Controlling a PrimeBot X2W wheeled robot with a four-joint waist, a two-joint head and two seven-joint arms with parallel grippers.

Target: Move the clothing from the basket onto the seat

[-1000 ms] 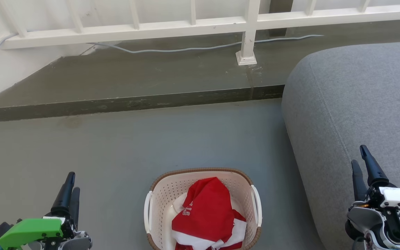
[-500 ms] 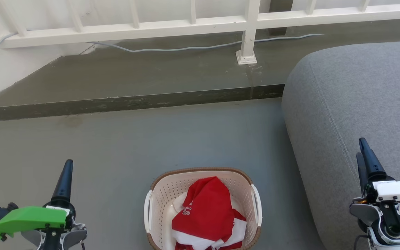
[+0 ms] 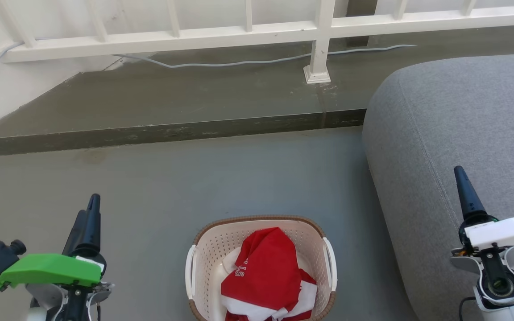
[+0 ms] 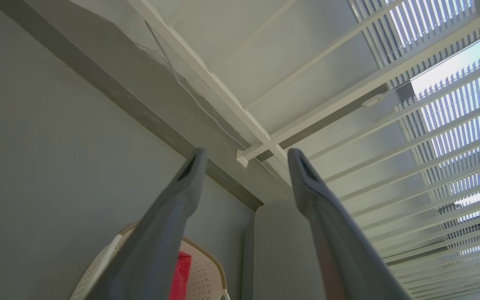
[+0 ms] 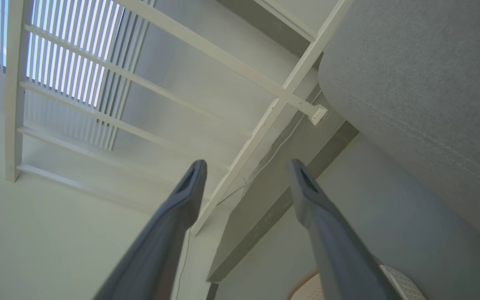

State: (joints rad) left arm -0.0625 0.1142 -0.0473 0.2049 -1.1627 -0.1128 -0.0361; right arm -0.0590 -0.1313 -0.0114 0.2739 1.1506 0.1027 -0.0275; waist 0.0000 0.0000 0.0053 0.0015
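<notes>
Two empty grippers, left gripper [image 4: 244,157] and right gripper [image 5: 246,166], flank the cream perforated plastic basket [image 3: 221,240], fingers spread, apparently poised to lift the red-and-white fabric clothing [image 3: 266,267] heaped inside; the large grey upholstered seat [image 3: 462,111] stands just right of it.

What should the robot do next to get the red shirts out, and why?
Probably swing the right hand inward and down towards the clothing. That hand is open and empty, the clothing lies heaped in the basket untouched, and it is the hand next to the seat.
</notes>
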